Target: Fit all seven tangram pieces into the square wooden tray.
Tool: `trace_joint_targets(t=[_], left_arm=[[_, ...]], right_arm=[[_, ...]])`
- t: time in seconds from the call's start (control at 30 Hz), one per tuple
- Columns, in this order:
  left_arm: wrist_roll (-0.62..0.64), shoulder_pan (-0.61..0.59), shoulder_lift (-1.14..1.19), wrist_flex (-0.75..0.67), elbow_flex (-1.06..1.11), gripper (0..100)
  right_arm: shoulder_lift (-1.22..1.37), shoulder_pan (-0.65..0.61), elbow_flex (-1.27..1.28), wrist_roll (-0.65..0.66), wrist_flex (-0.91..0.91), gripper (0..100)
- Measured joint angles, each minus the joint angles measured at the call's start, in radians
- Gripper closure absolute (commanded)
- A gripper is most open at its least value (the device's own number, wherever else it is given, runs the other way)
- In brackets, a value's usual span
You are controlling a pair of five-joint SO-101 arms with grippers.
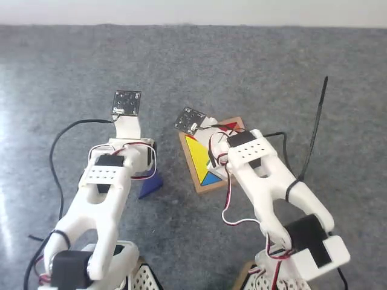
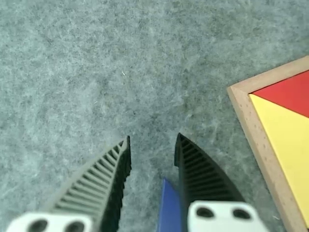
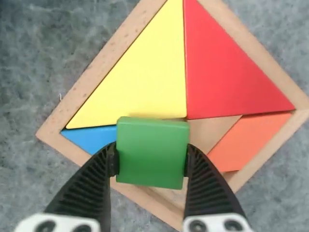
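The bench (image 1: 242,60) is mottled grey, the tray (image 3: 99,72) pale wood. All plain-coloured are a yellow triangle (image 3: 140,77), a red triangle (image 3: 222,72), a light blue piece (image 3: 91,137), an orange piece (image 3: 246,137), a green square (image 3: 152,145) and a dark blue piece (image 2: 170,210). The left claw (image 2: 153,139) and right claw (image 3: 150,154) are ribbed black.

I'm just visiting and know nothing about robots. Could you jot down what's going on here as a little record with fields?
Right gripper: shut on green square, over the tray
Left gripper: open, over the mat, dark blue piece by one finger
In tray: yellow triangle, red triangle, light blue piece, orange piece
Still free: bare gap beside the square
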Motion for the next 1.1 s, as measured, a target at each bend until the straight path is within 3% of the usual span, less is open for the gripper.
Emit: trace_joint_targets(t=[0.67, 1.1], left_arm=[[0.000, 0.000, 0.000, 0.000, 0.000, 85], [0.000, 0.078, -0.006, 0.000, 0.020, 85]], right_arm=[[0.020, -0.002, -0.003, 0.000, 0.000, 99.0], [0.020, 0.000, -0.003, 0.000, 0.000, 99.0]])
